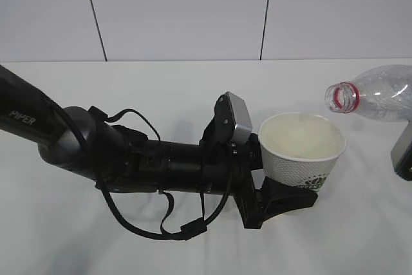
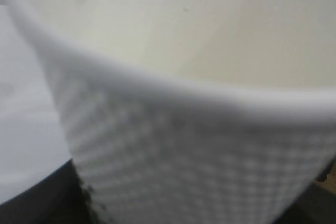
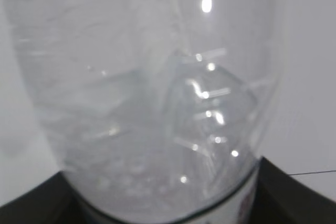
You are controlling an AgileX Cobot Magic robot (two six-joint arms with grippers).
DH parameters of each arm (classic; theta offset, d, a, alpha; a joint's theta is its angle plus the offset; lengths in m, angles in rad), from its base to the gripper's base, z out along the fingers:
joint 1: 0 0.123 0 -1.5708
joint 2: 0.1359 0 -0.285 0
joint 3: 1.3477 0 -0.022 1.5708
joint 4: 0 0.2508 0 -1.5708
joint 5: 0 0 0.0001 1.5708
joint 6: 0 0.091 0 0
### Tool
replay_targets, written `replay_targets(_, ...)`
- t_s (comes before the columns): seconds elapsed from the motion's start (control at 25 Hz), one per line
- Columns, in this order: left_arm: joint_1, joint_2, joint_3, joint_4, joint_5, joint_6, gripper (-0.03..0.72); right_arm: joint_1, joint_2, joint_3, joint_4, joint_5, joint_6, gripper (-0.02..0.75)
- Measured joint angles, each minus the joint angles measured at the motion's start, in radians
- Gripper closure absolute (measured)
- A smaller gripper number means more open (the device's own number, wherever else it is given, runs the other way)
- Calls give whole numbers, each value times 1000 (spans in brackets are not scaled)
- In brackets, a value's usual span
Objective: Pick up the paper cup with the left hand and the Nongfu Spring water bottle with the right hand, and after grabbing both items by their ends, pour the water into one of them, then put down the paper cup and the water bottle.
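Note:
The white paper cup (image 1: 301,156) is held upright above the table, and my left gripper (image 1: 290,188) is shut on its lower part, a black finger (image 1: 293,199) showing beneath it. The cup (image 2: 184,129) fills the left wrist view, with dark fingers (image 2: 47,198) at the bottom corners. The Nongfu Spring water bottle (image 1: 380,91) lies tilted, its uncapped red-ringed mouth (image 1: 344,96) just above and right of the cup's rim. My right gripper (image 1: 403,149) is shut on the bottle (image 3: 152,103) near its base. Clear water (image 3: 136,145) seems to sit inside. No stream shows.
The white table (image 1: 161,88) runs back to a white panelled wall (image 1: 180,11). My left arm (image 1: 129,159), black with looping cables, lies across the left and middle of the exterior view. The right arm is mostly beyond the right edge.

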Motion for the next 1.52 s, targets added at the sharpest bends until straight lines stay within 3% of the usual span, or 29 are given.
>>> replay_targets(1.52,0,0,0,0,0,0,143,0,0,0,2,-1,-44,265)
